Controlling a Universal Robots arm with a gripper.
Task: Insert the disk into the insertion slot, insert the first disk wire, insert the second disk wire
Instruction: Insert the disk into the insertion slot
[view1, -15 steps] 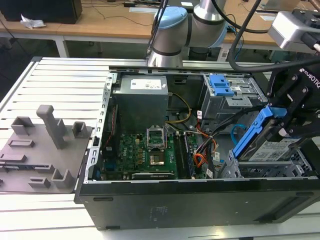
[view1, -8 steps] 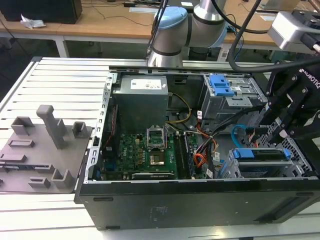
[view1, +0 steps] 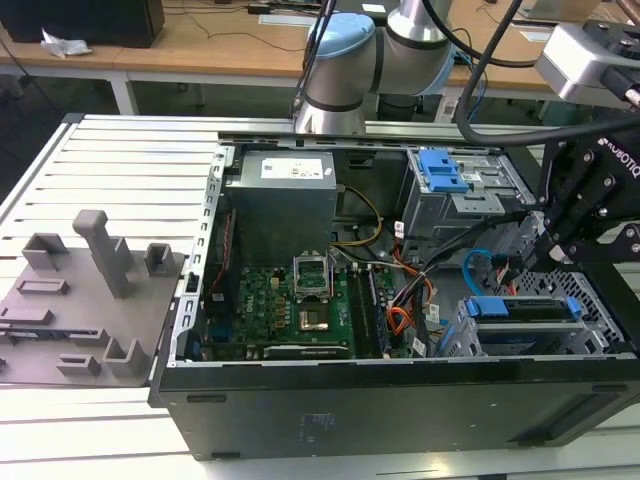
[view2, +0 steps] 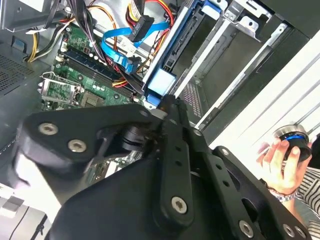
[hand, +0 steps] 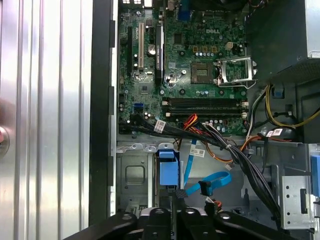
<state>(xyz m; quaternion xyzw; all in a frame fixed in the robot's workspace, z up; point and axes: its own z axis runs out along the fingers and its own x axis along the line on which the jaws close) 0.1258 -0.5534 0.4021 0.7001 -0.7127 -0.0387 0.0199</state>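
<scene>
- So, where is the disk (view1: 525, 309) sitting right now?
- Low on the exterior view's right, inside the open PC case. It's lying in the insertion slot (view1: 455, 338), with the blue carrier showing above the grey perforated cage. I'm judging it as not fully home.
- And the gripper (view2: 167, 102)?
- It's hanging over that same corner of the case. In the second wrist view it's drawn almost closed and looks to be just short of the blue end of the carrier.
- So we're sitting in step one.
- Looking that way. Neither wire is going in yet. The blue data cable (hand: 207, 181) is curling loose just beside the cage in the first wrist view, and its connector looks unplugged. The black power connector (view2: 141, 24), on the red and yellow leads, is dangling free beside the cage.
- What is finishing the seat asking for?
- My read: keeping the carrier square to the bay and pushing straight along it, no twisting. The black cable bundle (hand: 235, 155) is crossing close to the cage mouth, so snagging is the risk I'm watching.
</scene>
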